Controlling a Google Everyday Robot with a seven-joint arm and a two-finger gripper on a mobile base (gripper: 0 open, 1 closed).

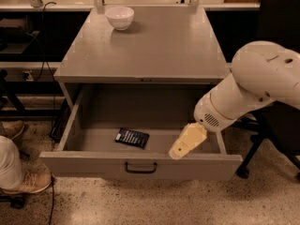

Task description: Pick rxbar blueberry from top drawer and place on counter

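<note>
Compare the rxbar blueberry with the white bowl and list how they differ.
The rxbar blueberry is dark, flat and rectangular; the white bowl is pale, round and deep. The bar lies on the floor of the open top drawer; the bowl stands on the counter, near its far left corner. The gripper hangs over the drawer's front right, beside the bar and far from the bowl. Both are small, and the gripper touches neither.

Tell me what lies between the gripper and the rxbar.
Only the bare floor of the drawer, in the camera view. The gripper hangs over the drawer's front right; the rxbar lies flat nearer the middle, apart from it.
</note>
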